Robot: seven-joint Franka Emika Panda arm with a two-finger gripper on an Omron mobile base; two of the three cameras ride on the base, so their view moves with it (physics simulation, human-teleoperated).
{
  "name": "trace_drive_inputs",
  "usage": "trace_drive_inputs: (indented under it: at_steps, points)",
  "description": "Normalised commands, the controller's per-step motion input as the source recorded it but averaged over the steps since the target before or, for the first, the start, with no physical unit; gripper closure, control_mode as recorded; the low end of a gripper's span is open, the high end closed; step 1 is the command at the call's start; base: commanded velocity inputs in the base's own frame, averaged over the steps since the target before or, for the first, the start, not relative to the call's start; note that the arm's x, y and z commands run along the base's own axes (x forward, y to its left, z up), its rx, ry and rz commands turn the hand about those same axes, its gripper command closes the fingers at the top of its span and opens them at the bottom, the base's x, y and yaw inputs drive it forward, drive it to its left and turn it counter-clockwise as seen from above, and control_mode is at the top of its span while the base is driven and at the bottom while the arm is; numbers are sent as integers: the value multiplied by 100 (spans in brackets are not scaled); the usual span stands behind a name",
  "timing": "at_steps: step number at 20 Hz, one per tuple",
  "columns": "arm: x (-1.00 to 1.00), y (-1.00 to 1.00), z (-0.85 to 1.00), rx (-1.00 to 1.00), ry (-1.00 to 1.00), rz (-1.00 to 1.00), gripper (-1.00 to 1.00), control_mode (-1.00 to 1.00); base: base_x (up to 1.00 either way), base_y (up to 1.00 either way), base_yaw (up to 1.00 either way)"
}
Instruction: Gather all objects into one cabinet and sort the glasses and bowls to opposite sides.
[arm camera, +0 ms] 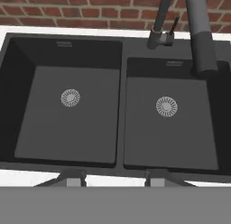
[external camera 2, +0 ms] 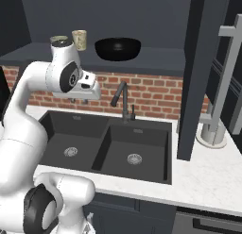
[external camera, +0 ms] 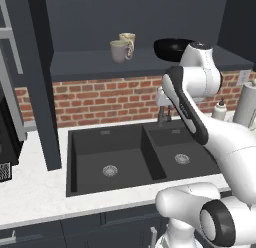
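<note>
The cabinet point(external camera: 150, 62) stands open above the double sink point(external camera: 125, 157). On its shelf, the black bowl point(external camera 2: 118, 48) sits right and two mugs point(external camera: 121, 49) left, well apart. The gripper point(external camera 2: 79, 100) hangs empty over the sink, fingers parted. Rising, it could clip the shelf edge or faucet point(external camera 2: 122, 98); open room lies below.

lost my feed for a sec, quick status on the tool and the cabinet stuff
Tool over the sink, fingers apart, carrying nothing. Two mugs on cabinet shelf left side, black bowl right. Faucet stands close beside the tool.
</note>
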Motion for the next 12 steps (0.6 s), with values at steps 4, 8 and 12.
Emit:
trace_drive_inputs:
  at_steps: [4, 8, 12]
  points:
    - [-38, 0, 0, 0, 0, 0, -100, -100, 0, 0, 0]
    - [-97, 0, 0, 0, -7, 0, -100, -100, 0, 0, 0]
    - [-100, 0, 19, 0, -13, 0, -100, -100, 0, 0, 0]
